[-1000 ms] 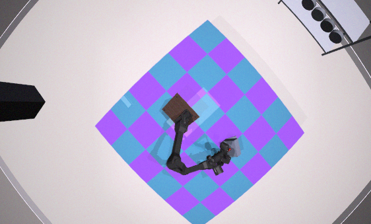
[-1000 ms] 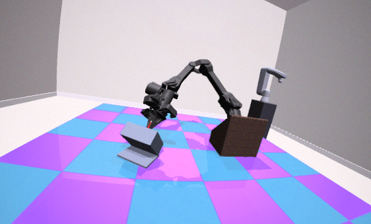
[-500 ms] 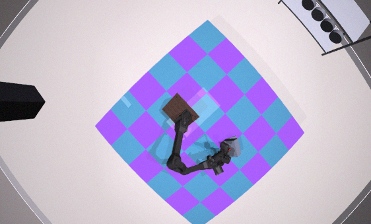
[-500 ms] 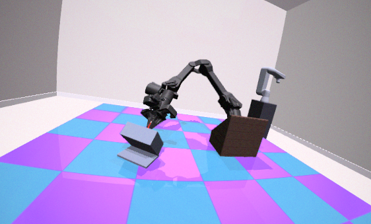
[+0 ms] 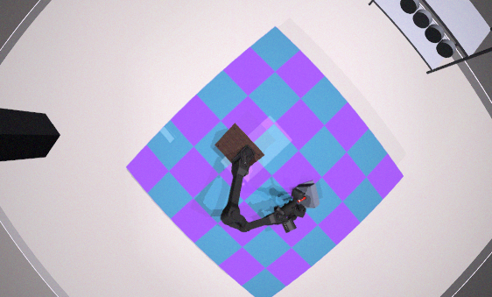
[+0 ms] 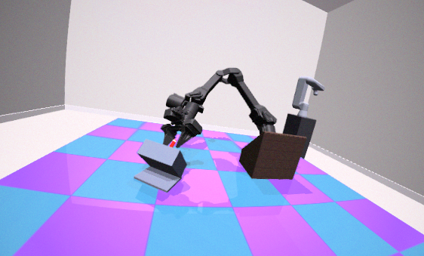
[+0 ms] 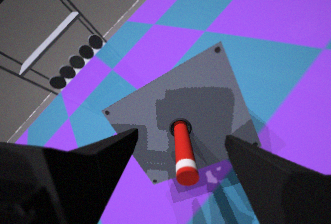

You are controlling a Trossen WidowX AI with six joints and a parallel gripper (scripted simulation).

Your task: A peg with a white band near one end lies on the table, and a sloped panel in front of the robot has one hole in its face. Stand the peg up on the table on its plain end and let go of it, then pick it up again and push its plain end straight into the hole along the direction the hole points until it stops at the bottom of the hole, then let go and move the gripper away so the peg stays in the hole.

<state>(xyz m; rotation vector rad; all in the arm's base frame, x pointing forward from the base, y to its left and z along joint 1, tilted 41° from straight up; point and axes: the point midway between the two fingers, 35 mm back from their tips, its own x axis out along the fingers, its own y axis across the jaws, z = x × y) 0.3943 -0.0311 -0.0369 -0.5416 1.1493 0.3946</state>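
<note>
The red peg (image 7: 183, 147) (image 6: 172, 144) (image 5: 301, 200) stands out of the hole in the grey sloped panel (image 7: 207, 70) (image 6: 160, 150) (image 5: 312, 194). Its white band and its red end face the wrist camera, and its other end is inside the dark hole (image 7: 173, 128). How deep it sits is hidden. My gripper (image 7: 180, 136) (image 6: 172, 146) is open, with one finger on each side of the peg and a gap between each finger and the peg in the wrist view.
The arm's base stands at a brown wooden block (image 6: 279, 156) (image 5: 234, 139), well away from the panel. The panel has a flat grey foot (image 6: 156, 179) on the checkered floor. A dark pedestal (image 6: 300, 126) with a pale device stands behind the block. A rack with dark round things (image 5: 422, 18) is far off.
</note>
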